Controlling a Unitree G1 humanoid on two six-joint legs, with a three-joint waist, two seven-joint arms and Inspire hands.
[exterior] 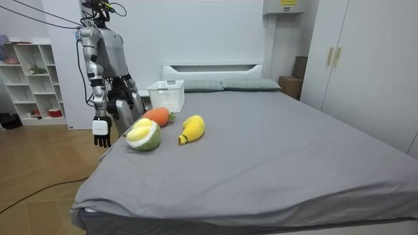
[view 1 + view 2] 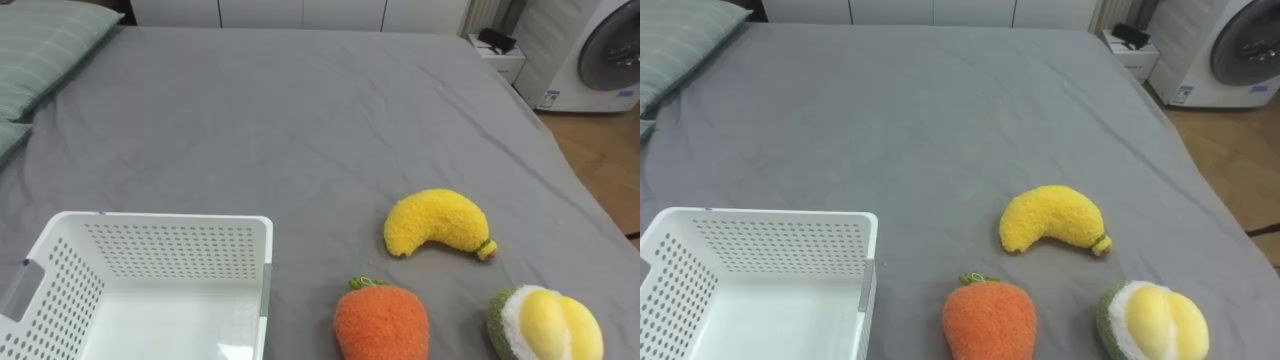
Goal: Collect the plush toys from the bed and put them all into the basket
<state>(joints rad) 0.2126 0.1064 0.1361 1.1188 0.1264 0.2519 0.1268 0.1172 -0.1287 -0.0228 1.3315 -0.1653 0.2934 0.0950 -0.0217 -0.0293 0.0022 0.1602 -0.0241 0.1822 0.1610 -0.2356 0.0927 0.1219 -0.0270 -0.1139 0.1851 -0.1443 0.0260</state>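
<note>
Robot stands beside the bed [image 1: 261, 150], right hand [image 1: 100, 130] hanging low, fingers seemingly loose and straight. Plush banana [image 2: 437, 224], carrot [image 2: 380, 322] and round fruit [image 2: 545, 325] lie beside the white basket [image 2: 170, 250].

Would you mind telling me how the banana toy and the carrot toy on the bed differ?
The banana is yellow and curved; the carrot is orange, rounded, with a green top. The carrot lies nearer the white basket than the banana. Both are fuzzy toys resting on the grey bed, outside the basket.
</note>
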